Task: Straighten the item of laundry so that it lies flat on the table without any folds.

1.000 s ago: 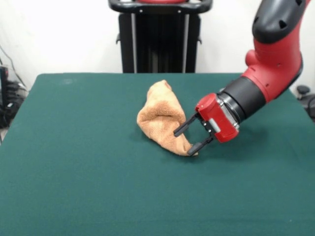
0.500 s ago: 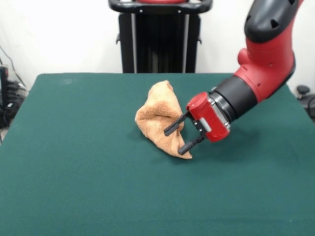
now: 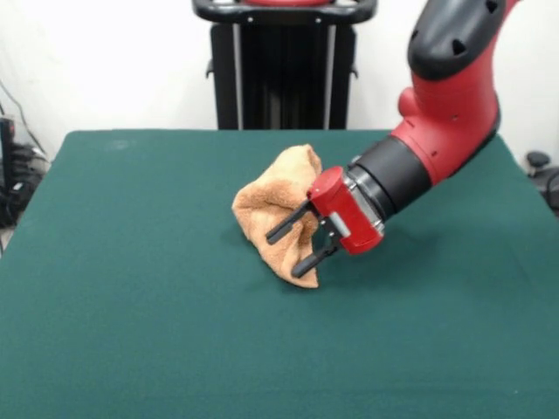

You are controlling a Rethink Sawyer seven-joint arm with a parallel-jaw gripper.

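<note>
The item of laundry, a light orange-tan terry towel, lies crumpled in a folded heap near the middle of the green table. My gripper reaches in from the right, tilted down and to the left, over the heap's lower right part. Its two black fingers stand apart, so it is open. The lower finger rests against the towel's bottom corner and the upper one crosses the cloth. The gripper's red body hides the towel's right edge.
A black stand rises behind the table's far edge. Dark cables and gear sit off the table's left side. Green cloth stretches wide on every side of the towel.
The arm has swung left, and the gripper has moved left. The towel has shifted left with it and bunched up more. The fingers kept the same spread.
</note>
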